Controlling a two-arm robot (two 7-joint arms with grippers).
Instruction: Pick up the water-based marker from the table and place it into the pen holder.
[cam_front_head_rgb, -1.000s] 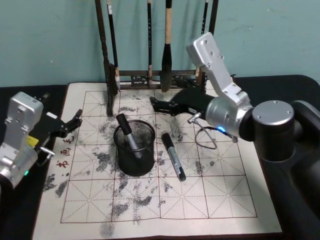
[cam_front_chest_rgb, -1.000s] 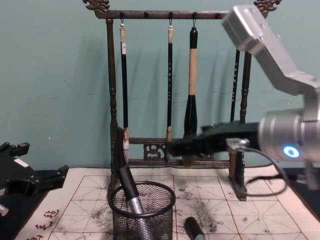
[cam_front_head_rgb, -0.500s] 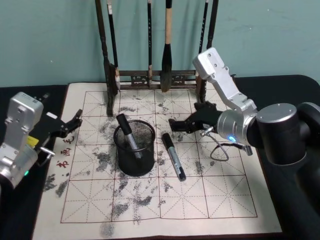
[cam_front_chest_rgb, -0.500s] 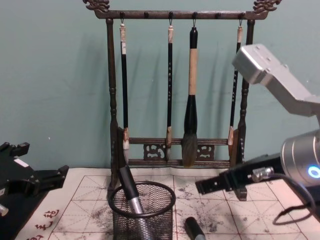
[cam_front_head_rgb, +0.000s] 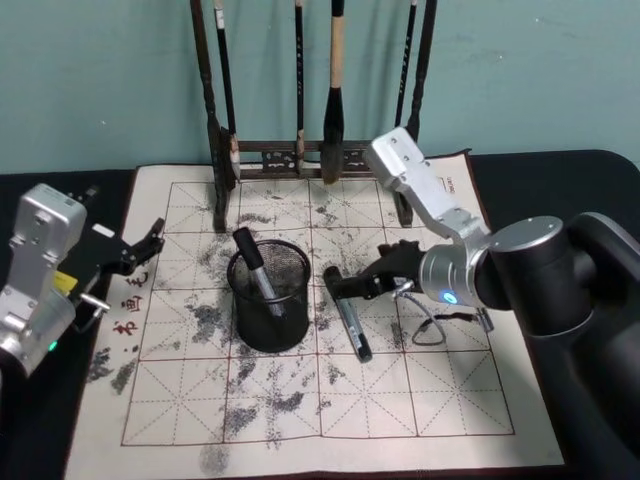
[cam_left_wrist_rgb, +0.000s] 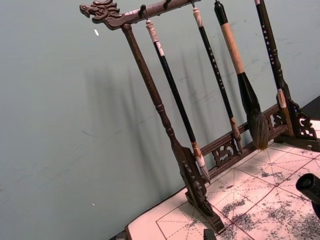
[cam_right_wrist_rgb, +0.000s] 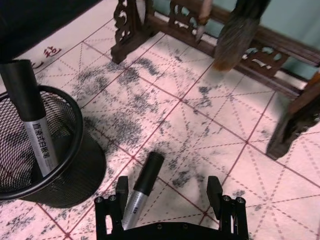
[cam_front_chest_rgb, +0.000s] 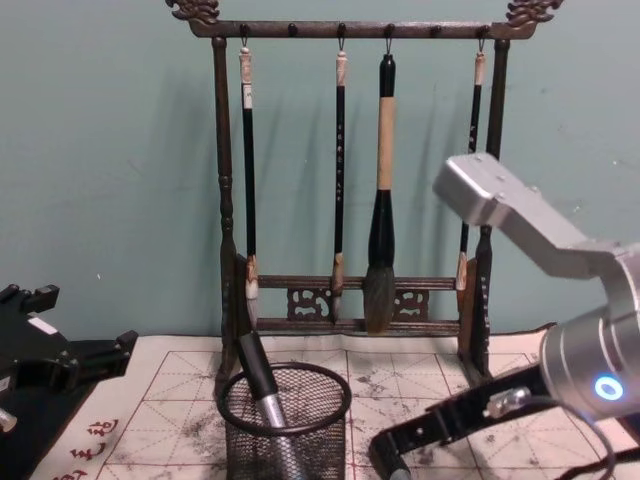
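An ink-smudged mat covers the dark table before a teal wall.

Red characters on the mat edge, unreadable, marker label unreadable

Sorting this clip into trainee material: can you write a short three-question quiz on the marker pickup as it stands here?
1. True or false: the pen holder is empty.
2. The right gripper has its fingers: A) shut on the loose marker; B) open, either side of it; C) inside the holder.
3. On which of the robot's sides of the holder does the loose marker lie?
Key: 1 false, a second marker stands in it. 2 B. 3 right.
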